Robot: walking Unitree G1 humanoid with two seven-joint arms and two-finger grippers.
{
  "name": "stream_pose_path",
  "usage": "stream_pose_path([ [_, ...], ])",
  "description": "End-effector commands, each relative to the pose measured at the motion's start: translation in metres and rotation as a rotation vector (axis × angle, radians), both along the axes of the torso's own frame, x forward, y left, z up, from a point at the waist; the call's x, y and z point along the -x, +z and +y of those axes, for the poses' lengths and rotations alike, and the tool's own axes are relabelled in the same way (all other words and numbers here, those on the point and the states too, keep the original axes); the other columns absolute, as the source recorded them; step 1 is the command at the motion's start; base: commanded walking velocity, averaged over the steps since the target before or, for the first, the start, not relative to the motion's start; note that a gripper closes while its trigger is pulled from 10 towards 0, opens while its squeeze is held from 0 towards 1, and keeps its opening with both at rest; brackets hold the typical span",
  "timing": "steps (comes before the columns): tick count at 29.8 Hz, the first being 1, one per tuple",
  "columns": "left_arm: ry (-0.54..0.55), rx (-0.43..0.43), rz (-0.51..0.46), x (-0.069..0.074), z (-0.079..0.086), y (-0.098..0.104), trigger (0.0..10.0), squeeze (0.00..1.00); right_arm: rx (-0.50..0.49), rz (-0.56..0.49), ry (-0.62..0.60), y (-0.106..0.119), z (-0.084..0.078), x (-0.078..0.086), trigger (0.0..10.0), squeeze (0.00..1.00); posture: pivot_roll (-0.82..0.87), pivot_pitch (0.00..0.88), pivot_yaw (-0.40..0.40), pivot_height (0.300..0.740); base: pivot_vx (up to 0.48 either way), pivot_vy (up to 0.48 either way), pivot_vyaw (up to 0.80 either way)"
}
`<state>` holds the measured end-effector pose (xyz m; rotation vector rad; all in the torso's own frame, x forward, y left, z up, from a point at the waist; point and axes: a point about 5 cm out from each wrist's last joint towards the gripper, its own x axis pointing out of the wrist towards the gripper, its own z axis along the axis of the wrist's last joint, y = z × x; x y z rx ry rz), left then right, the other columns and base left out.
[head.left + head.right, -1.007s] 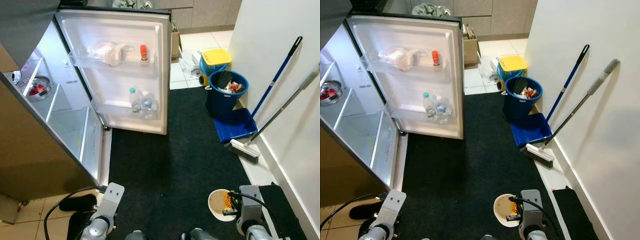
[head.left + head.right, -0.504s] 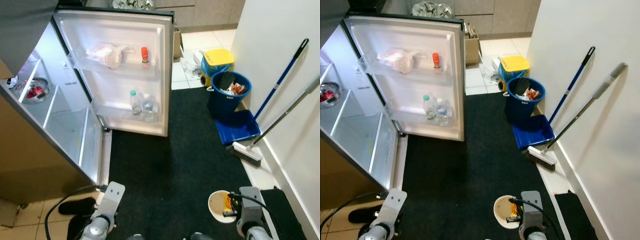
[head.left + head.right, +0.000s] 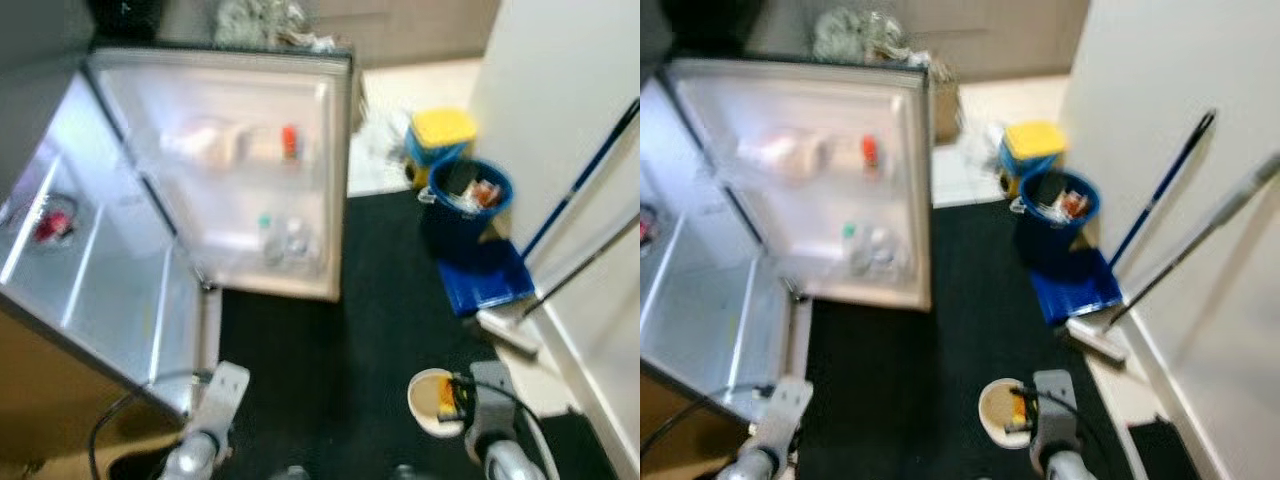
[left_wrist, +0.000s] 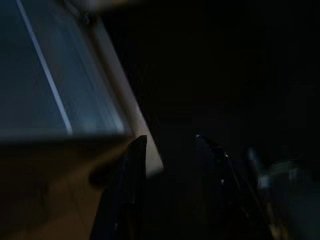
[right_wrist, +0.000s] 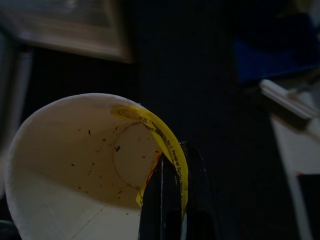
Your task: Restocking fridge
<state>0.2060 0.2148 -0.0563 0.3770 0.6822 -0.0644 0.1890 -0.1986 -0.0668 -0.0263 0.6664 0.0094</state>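
High over the black mat (image 3: 360, 330), the right end effector (image 5: 175, 165) pinches the rim of a white paper cup (image 5: 75, 170) between its pressed-together fingers. The left end effector (image 4: 167, 150) hangs spread beside the open fridge (image 3: 110, 290), whose door (image 3: 240, 170) holds bottles.

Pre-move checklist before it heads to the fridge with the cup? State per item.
1. Right gripper shut on white paper cup at its yellow-banded rim: ok.
2. Cup contents: looks empty, dark specks inside: not ok for restocking.
3. White fridge door open: ok.
4. Black mat between robot and fridge free of obstacles: ok.
5. Left gripper open, free: ok.
6. Head views blurred, shelf space: cannot tell.
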Motion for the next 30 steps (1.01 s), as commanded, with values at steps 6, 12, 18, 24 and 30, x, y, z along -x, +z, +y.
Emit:
stream_pose_path([
  [6, -0.003, 0.002, 0.039, 0.0104, -0.0022, -0.0070, 10.0, 0.00, 0.001, 0.017, -0.010, -0.0023, -0.0019, 0.0041, 10.0, 0.00, -0.03, 0.101, -0.012, 0.740, 0.391, 0.000, 0.00],
  [12, -0.002, 0.002, 0.038, 0.0102, -0.0021, -0.0068, 10.0, 0.00, 0.001, 0.017, -0.007, -0.0023, -0.0017, 0.0040, 10.0, 0.00, -0.03, 0.101, -0.012, 0.740, 0.387, 0.000, 0.00],
  [18, -0.001, 0.001, 0.037, 0.0100, -0.0020, -0.0067, 10.0, 0.00, 0.006, 0.016, -0.001, -0.0021, -0.0015, 0.0037, 10.0, 0.00, -0.03, 0.102, -0.012, 0.740, 0.377, 0.000, 0.00],
  [24, 0.002, -0.001, 0.036, 0.0098, -0.0017, -0.0065, 10.0, 0.00, 0.025, 0.007, 0.014, -0.0009, -0.0009, 0.0019, 10.0, 0.00, -0.03, 0.102, -0.012, 0.740, 0.361, 0.000, 0.48],
  [30, 0.002, -0.002, 0.038, 0.0100, -0.0018, -0.0068, 10.0, 0.00, 0.034, 0.011, 0.019, -0.0011, -0.0011, 0.0019, 10.0, 0.00, -0.03, 0.103, -0.012, 0.740, 0.354, 0.000, 0.70],
])
